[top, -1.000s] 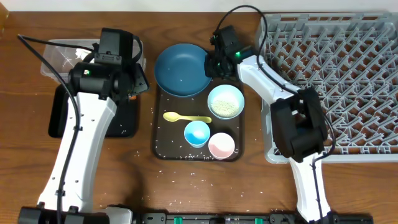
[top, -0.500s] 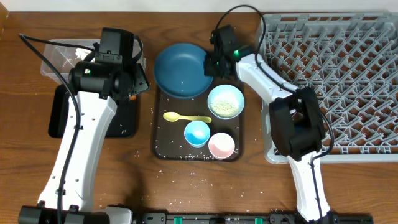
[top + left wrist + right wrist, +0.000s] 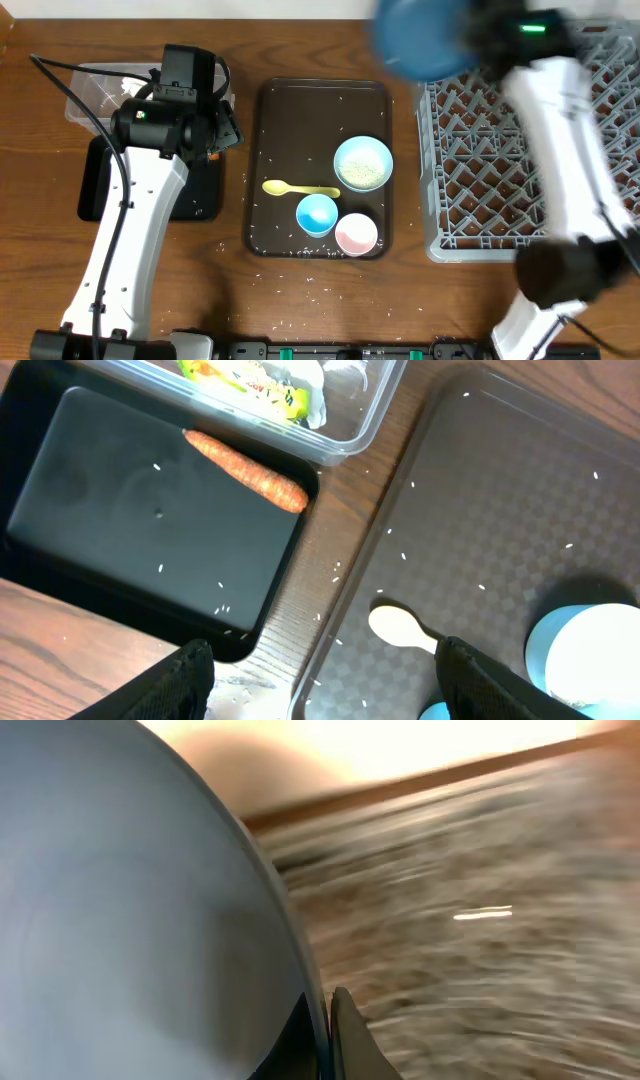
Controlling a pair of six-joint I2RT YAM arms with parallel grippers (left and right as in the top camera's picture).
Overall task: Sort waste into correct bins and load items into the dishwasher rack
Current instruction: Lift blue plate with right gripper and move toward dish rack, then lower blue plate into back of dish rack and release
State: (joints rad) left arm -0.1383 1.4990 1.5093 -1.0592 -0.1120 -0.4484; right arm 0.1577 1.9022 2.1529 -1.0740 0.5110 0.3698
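My right gripper (image 3: 328, 1020) is shut on the rim of the large dark-blue bowl (image 3: 425, 40), held blurred in the air over the left back corner of the grey dishwasher rack (image 3: 480, 200); the bowl fills the left part of the right wrist view (image 3: 130, 920). My left gripper (image 3: 320, 680) is open and empty, above the gap between the black tray (image 3: 130, 530) and the brown tray. The carrot stick (image 3: 245, 470) lies in the black tray. The wrapper (image 3: 240, 385) and tissue lie in the clear tub (image 3: 95, 90). White bowl (image 3: 363, 163), yellow spoon (image 3: 290, 188), blue cup (image 3: 317, 214) and pink cup (image 3: 356, 234) sit on the brown tray.
The dark brown serving tray (image 3: 290, 120) lies mid-table with rice grains scattered on it and on the wood in front (image 3: 300, 290). The rack takes up the right side.
The right arm has lifted the blue bowl off the brown tray and swung it up and right, over the rack. The left arm has not moved.
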